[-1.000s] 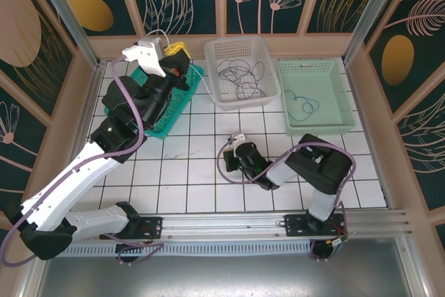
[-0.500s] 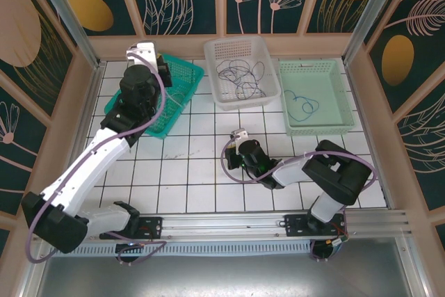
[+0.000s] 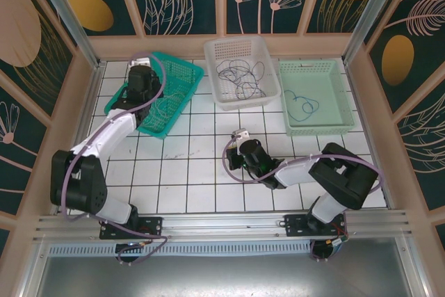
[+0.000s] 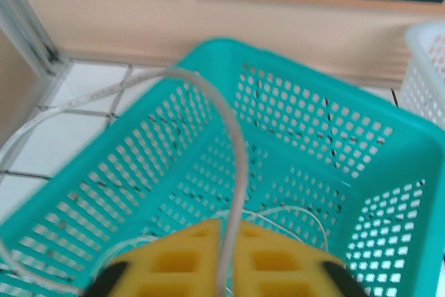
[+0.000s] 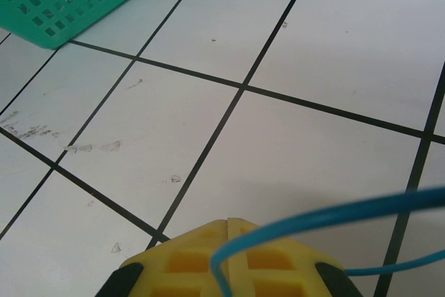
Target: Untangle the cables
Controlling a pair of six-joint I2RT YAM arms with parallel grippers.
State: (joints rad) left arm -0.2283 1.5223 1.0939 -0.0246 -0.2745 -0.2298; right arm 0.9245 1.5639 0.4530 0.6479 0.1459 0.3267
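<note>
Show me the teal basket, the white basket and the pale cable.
teal basket (image 4: 299,113), left wrist view, far wall.
white basket (image 3: 236,49), top view, far wall.
pale cable (image 4: 241,168), left wrist view, middle of its arc.

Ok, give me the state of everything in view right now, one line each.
left gripper: closed on the pale grey cable.
right gripper: shut on the blue cable, low over the tiles.
teal basket: upright, under the left gripper, pale loops inside.
white basket: upright, dark cables tangled inside.
green tray: upright, one dark looped cable inside.
</note>
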